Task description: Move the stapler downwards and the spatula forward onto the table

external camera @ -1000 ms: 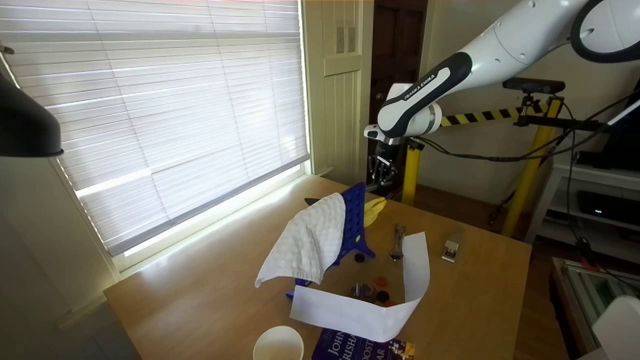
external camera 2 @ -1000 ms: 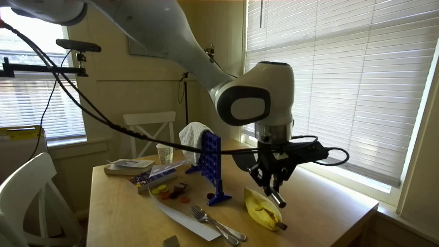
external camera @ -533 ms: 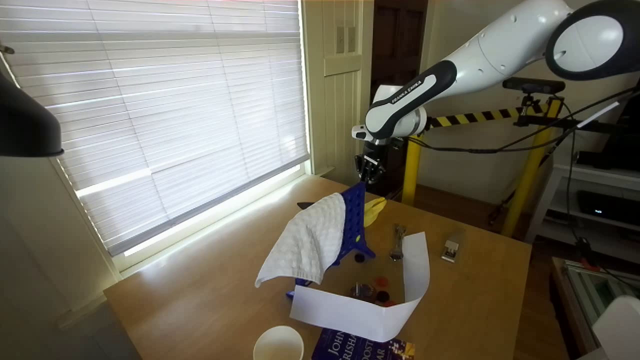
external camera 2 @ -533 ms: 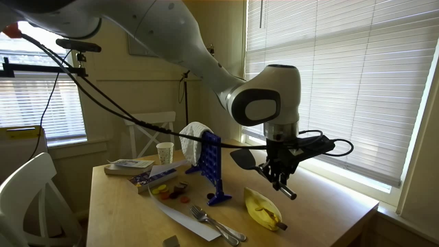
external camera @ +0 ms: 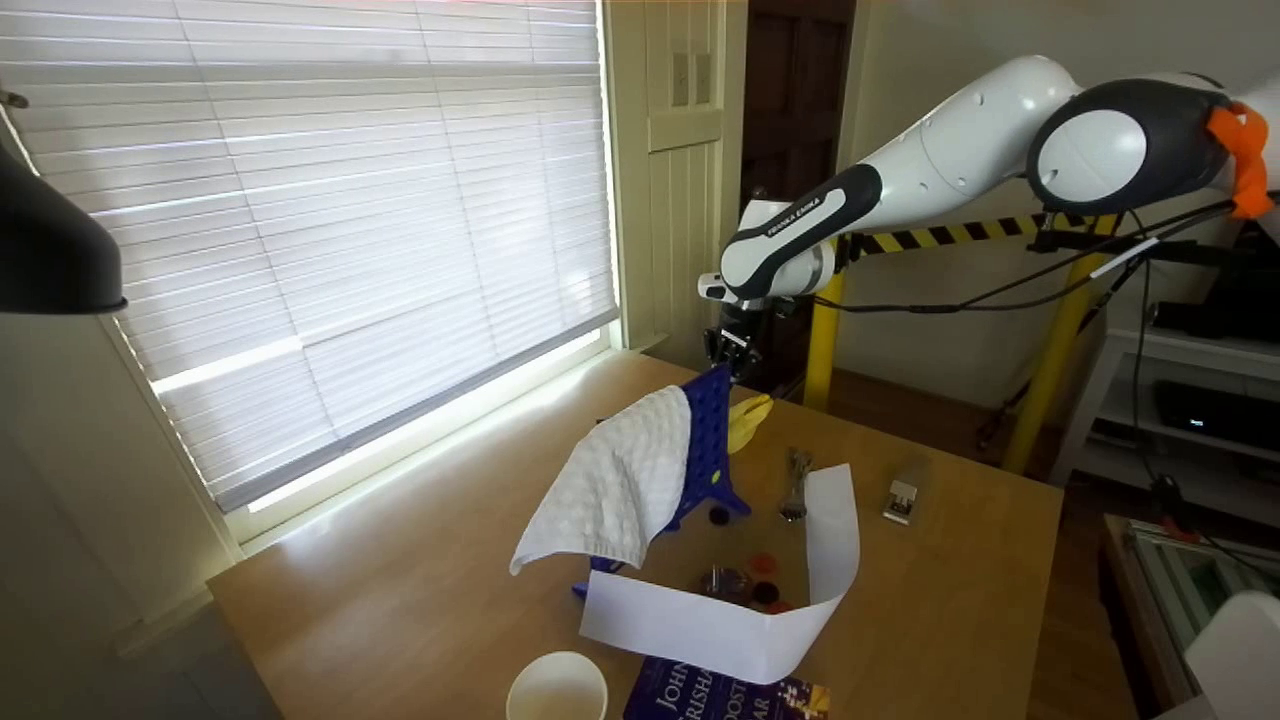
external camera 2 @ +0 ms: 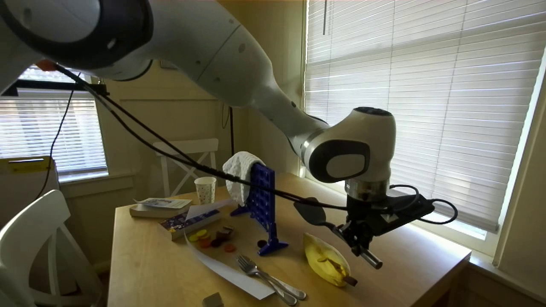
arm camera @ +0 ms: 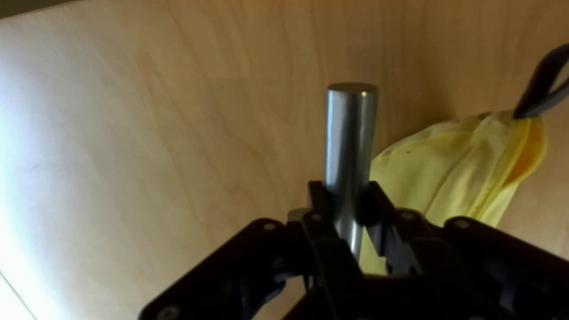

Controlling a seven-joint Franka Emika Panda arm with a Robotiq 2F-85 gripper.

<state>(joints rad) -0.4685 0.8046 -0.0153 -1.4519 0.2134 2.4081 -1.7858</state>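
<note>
Judged step: placing the spatula, not yet set down. The end effector pinches its steel handle over the table, near the corner where window-side and robot-side edges meet; blade points inward. Next calls, I think, for lowering it level, clear of the plush banana just beside, then release. Well apart, along the robot-side edge: probable stapler; whether its move is done, cannot tell.

In an exterior view, your table carries cutlery near, a blue stand beyond, a yellow cloth object right and, left, perhaps the stapler.
</note>
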